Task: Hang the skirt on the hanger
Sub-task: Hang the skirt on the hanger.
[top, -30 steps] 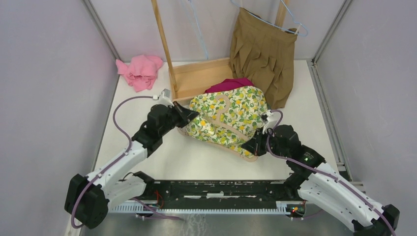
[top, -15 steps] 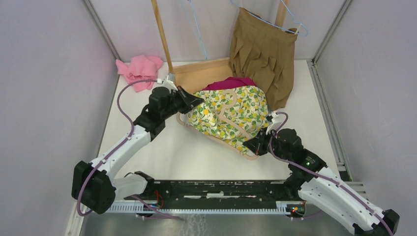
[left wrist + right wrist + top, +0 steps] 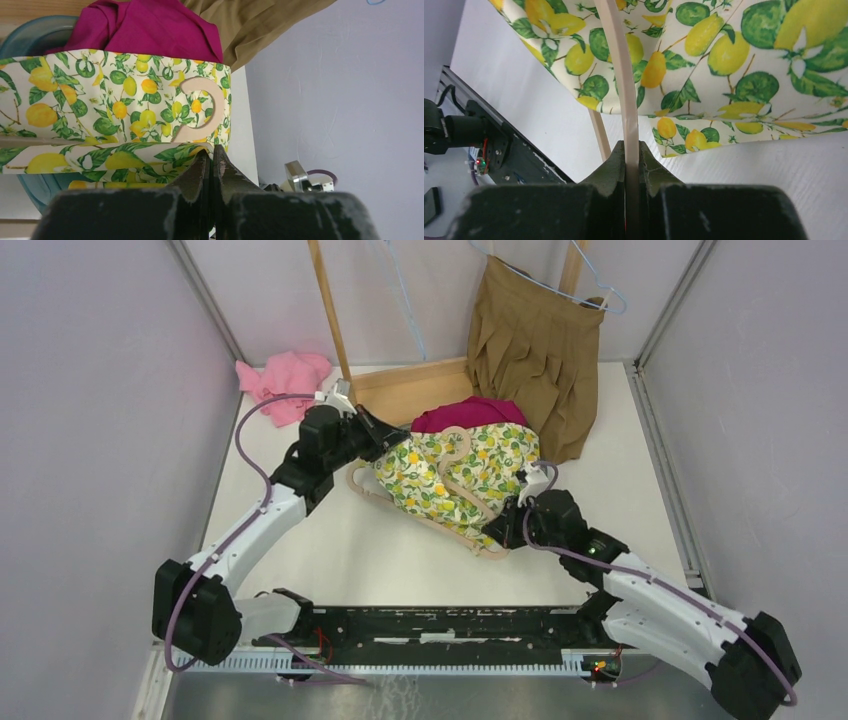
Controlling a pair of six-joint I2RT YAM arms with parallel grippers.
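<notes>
Wooden hanger (image 3: 440, 529) clamped by its sloping shoulder in the closed right hand (image 3: 497, 530), likely to steady it. Pinches an edge of the lemon-print skirt (image 3: 455, 475) in the shut left hand (image 3: 385, 437), probably for tugging fabric along. Leaves the skirt draped around the hanger above the surface (image 3: 330, 550), hook poking out.

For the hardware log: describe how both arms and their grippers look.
Both arms have white shells on the long links and black joints and bases. A purple cable loops along each, left arm and right arm. The left gripper and right gripper have black, wedge-shaped fingers. A small green light glows on the right arm.
</notes>
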